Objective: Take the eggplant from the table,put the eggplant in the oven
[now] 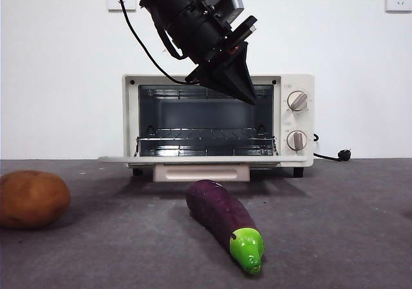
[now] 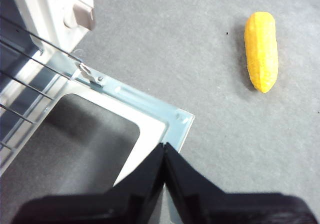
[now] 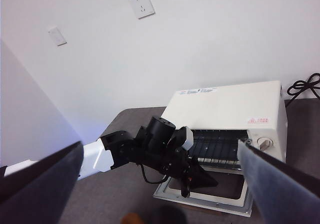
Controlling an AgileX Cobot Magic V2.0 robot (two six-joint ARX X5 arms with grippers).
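The eggplant, dark purple with a bright green cap toward the camera, lies on the table in front of the oven. The oven's door hangs open and flat, and the wire rack inside is bare. My left gripper hangs shut and empty above the open door, well above the eggplant. In the left wrist view its tip is over the door's corner. My right gripper is open, high up, looking down on the oven. The eggplant is out of the left wrist view.
A round brown potato sits at the left of the table. A yellow corn-like toy lies on the table beside the oven. The oven's cord and plug trail at the right against the white wall.
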